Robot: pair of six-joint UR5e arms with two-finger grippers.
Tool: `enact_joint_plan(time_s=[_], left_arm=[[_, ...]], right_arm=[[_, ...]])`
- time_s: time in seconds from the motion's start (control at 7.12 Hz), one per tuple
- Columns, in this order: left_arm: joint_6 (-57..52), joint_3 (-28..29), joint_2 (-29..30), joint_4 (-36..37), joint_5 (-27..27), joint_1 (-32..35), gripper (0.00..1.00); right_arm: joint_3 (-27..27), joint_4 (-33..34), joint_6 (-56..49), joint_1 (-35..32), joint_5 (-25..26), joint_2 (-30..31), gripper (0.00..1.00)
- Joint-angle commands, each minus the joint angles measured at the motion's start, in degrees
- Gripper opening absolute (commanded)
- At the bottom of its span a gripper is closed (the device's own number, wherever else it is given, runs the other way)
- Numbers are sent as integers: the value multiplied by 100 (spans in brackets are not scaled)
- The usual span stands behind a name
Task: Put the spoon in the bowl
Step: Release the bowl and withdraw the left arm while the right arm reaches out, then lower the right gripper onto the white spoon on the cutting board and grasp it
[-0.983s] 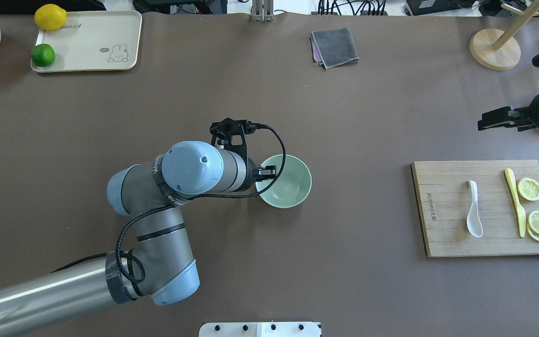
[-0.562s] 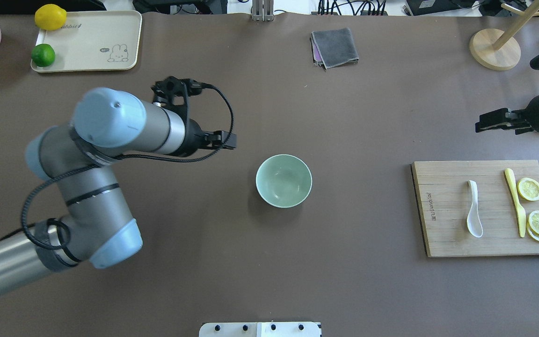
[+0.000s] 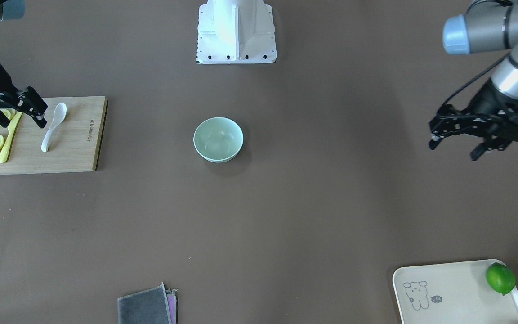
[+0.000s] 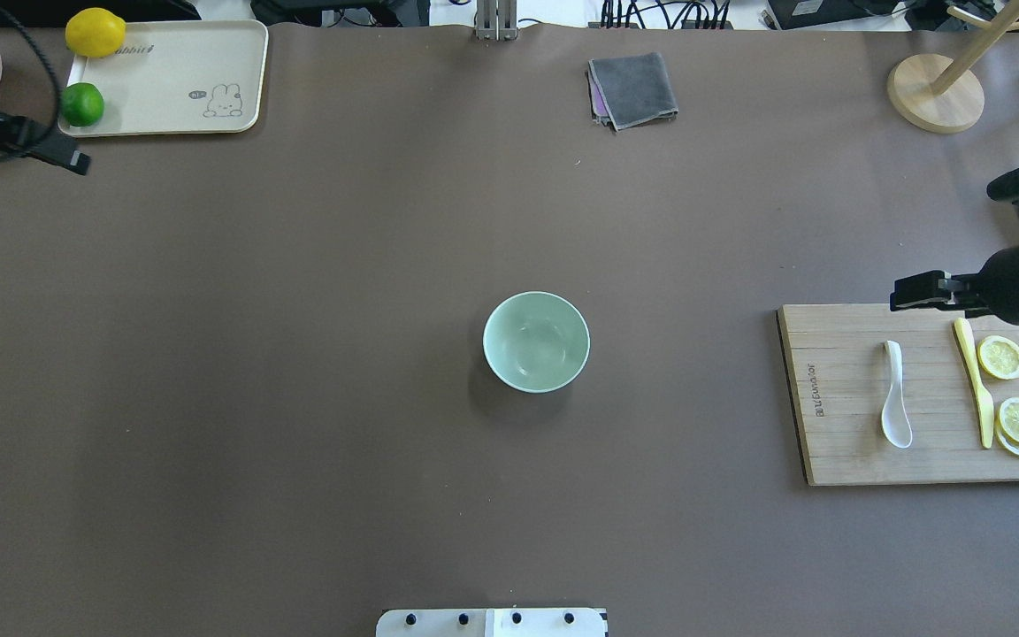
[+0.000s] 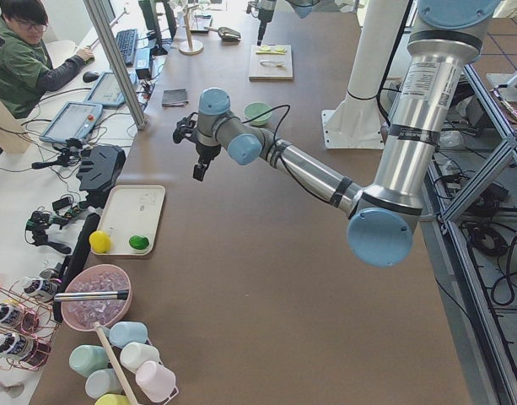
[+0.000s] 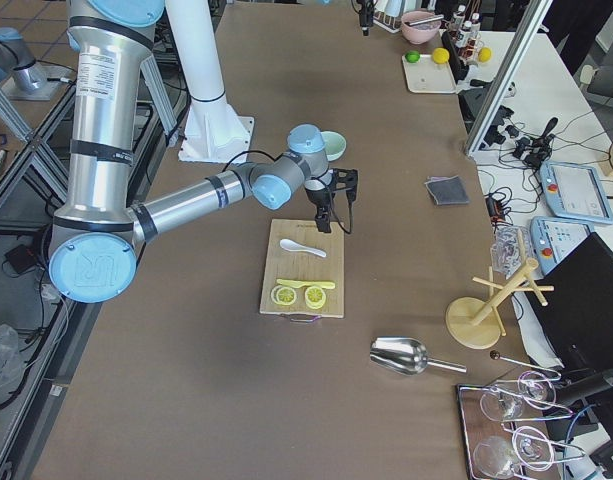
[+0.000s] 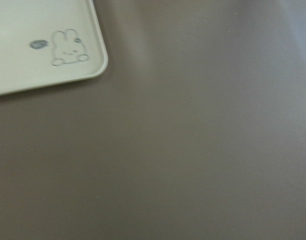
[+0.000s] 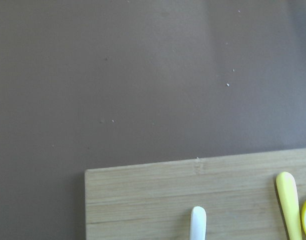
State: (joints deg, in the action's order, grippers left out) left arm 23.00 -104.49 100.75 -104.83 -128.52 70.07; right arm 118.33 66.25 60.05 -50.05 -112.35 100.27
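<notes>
The white spoon (image 4: 895, 395) lies on a wooden cutting board (image 4: 837, 442) at the right, handle pointing away from the robot. It also shows in the front view (image 3: 53, 121), and its handle tip shows in the right wrist view (image 8: 198, 222). The mint-green bowl (image 4: 536, 341) stands empty at the table's middle (image 3: 218, 139). My right gripper (image 3: 21, 120) is open and empty, above the board's far edge, just beyond the spoon's handle (image 4: 907, 295). My left gripper (image 3: 453, 150) (image 4: 49, 152) is open and empty, far left of the bowl near the tray.
A yellow knife (image 4: 974, 380) and lemon slices (image 4: 1002, 357) lie on the board right of the spoon. A cream tray (image 4: 164, 71) with a lime (image 4: 82, 103) and a lemon (image 4: 95, 32) sits far left. A grey cloth (image 4: 632, 88) and a wooden stand (image 4: 934, 93) are at the back.
My left arm has swung away from the bowl to the far left, near the tray. My right gripper has moved nearer, to the board's far edge by the spoon.
</notes>
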Motion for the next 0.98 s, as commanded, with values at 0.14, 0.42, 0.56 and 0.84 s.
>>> enact_joint_plan(time_s=[0.14,0.42,0.56,0.84], left_arm=[[-1939,377,-433,208,-385,1166,99],[-1939,368,-451,200,-385,1158,99],[-1939,377,-451,199,-385,1158,99],[-1939,377,-452,199,-385,1158,99]], right_arm=[[-466,-1199,1234,1108,1054,485,83],[-653,-1281,1422,1453,1461,485,78],[-662,-1290,1492,1515,1505,598,71],[-671,-1290,1747,1682,1689,608,57]])
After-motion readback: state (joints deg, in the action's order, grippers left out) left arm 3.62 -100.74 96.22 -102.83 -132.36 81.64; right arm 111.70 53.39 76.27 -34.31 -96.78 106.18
